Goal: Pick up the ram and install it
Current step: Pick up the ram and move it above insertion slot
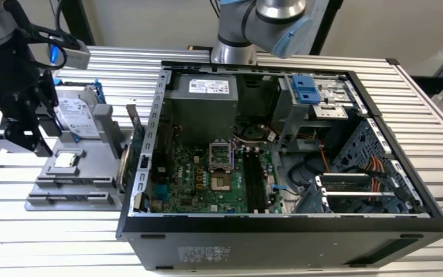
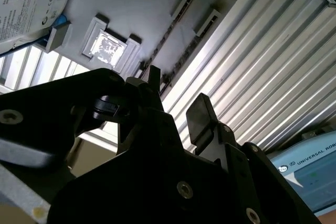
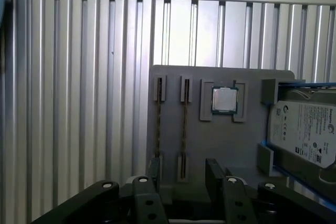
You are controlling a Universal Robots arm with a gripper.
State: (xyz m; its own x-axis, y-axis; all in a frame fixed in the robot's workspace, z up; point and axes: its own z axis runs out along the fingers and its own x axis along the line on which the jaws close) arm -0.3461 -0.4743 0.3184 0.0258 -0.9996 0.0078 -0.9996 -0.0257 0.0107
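Observation:
Two ram sticks stand on edge in the slots of a grey holder [image 3: 220, 145], seen as thin dark strips: ram [image 3: 184, 127] and a second ram [image 3: 158, 124]. In the second wrist view the same ram [image 2: 169, 27] runs along the holder. My gripper [image 3: 184, 174] hangs above the holder's near end, open, with one strip lined up between the fingers [image 3: 214, 171] and nothing held. The fingers [image 2: 200, 115] are also apart in the second wrist view. In the exterior view the gripper [image 1: 30, 143] hovers at the left over the holder [image 1: 90, 170].
A square silver processor [image 3: 224, 99] and a hard drive in a blue frame [image 3: 304, 135] share the holder. The open computer case [image 1: 283, 228] sits at the exterior view's right, with black memory slots [image 1: 254, 179] on its motherboard. Ribbed aluminium table [image 3: 79, 103] lies all around.

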